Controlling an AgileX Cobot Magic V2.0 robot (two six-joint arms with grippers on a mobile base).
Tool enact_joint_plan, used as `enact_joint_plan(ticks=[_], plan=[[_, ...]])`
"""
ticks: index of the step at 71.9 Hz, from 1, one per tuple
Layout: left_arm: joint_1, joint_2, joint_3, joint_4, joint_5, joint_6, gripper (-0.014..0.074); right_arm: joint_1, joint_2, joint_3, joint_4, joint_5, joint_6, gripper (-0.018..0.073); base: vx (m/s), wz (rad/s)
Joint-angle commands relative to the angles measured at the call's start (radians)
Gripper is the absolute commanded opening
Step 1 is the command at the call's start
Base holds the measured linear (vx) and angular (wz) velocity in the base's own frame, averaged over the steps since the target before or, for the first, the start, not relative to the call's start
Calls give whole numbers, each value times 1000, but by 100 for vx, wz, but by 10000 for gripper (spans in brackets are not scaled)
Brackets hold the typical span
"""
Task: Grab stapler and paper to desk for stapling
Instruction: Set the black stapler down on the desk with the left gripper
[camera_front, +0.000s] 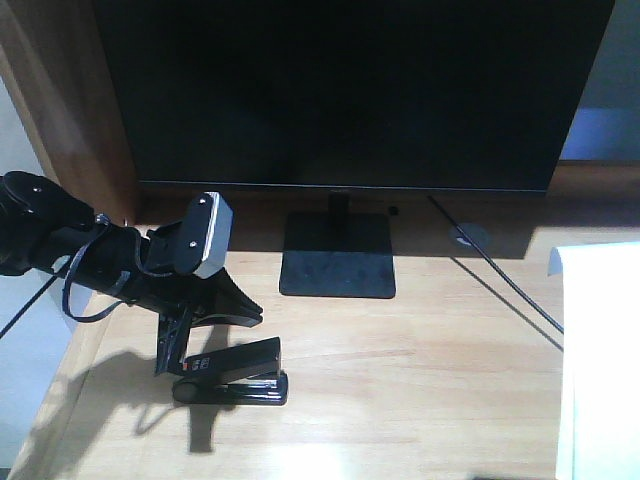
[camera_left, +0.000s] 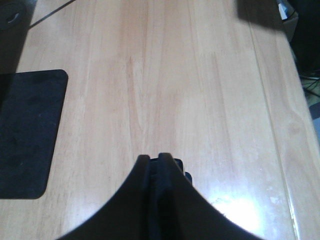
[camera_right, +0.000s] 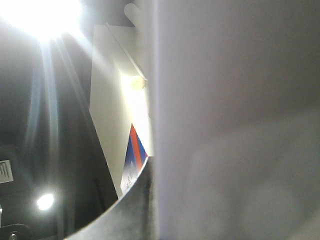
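Wooden desk (camera_front: 420, 380) under the dark monitor (camera_front: 350, 90): left gripper (camera_front: 185, 345) closed on nothing near the stapler (camera_front: 240, 375), which sits flat on the wood. White paper (camera_front: 600, 360) at the right edge; right gripper (camera_right: 149, 175) beside it, grip impossible to judge

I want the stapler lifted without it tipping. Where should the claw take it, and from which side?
Probably mid-body on the stapler, coming down from above and pinching its two long side faces. It lies flat on the desk, lengthwise left to right, so those narrow parallel sides are exposed, and the middle keeps it balanced.
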Motion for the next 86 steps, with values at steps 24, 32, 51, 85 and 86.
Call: enact_joint_plan(ticks=[24, 32, 51, 85, 86], plan=[[-3, 30, -22, -59, -7, -80, -8, -4, 16, -31, -2, -30, -12, -4, 0, 0], [-10, 59, -22, -59, -16, -80, -8, -4, 16, -31, -2, -30, -12, -4, 0, 0], [-20, 94, -22, -59, -19, -80, -8, -4, 16, -31, -2, -32, -12, -4, 0, 0], [-20, 94, -22, -58, -15, -80, -8, -4, 16, -31, -2, -33, -12, -4, 0, 0], [-20, 94, -22, -58, -15, -80, -8, -4, 16, -31, -2, -33, -12, -4, 0, 0]])
